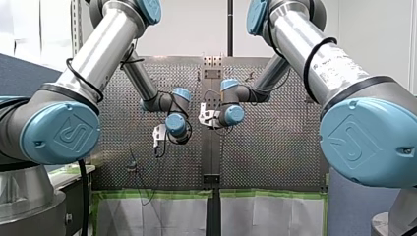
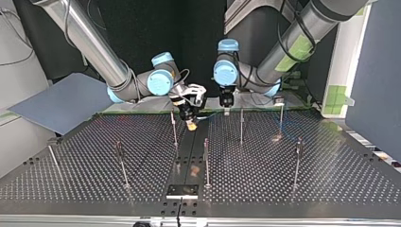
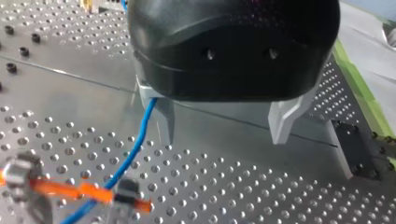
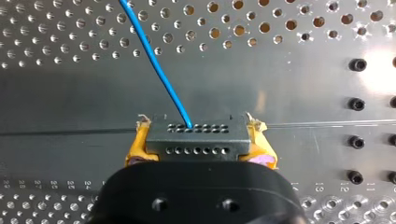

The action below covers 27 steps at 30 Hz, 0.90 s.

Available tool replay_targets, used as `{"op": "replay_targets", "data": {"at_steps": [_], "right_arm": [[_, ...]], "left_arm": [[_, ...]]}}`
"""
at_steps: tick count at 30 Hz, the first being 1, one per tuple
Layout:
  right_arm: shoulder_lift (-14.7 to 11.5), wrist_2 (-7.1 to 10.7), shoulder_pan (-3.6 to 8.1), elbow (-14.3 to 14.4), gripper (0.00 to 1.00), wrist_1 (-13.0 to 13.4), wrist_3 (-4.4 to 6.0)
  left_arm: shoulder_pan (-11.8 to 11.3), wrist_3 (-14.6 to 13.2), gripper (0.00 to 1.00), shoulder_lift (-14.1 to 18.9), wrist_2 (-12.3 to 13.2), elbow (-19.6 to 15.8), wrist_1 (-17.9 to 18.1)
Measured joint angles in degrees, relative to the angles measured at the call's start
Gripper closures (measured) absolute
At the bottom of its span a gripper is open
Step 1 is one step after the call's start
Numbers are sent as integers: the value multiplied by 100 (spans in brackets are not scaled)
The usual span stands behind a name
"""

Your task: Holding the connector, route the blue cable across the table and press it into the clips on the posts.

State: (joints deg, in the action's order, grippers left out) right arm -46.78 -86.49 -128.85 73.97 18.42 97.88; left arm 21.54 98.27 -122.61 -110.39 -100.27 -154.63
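my right gripper (image 4: 201,137) pinches the dark connector (image 4: 196,142) between its yellow pads (image 4: 135,151) over the perforated table (image 4: 70,93), and the blue cable (image 4: 156,60) runs out of the connector's front face and away across the holes. my left gripper (image 3: 224,137) hangs low over the table with its metal fingers (image 3: 280,123) spread apart; the cable passes just beside one finger and on past a blurred orange clip (image 3: 84,191). in the top view both grippers sit near the table's far edge, behind the thin posts (image 2: 174,127).
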Motion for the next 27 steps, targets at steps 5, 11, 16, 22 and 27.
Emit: {"op": "replay_targets", "data": {"at_steps": [5,11,16,22,27], "right_arm": [[2,0,3,1,100,-4,30],[-1,7,4,-5,100,-12,39],[-8,9,10,-29,100,-90,19],[-114,10,12,-34,100,-328,10],[-322,16,23,-36,100,-562,47]], "left_arm": [[90,-48,75,-2,-136,0,80],[170,7,100,1,-190,0,138],[190,73,100,16,-199,0,116],[222,227,100,154,-328,0,36],[229,337,100,391,-440,0,-36]]}}
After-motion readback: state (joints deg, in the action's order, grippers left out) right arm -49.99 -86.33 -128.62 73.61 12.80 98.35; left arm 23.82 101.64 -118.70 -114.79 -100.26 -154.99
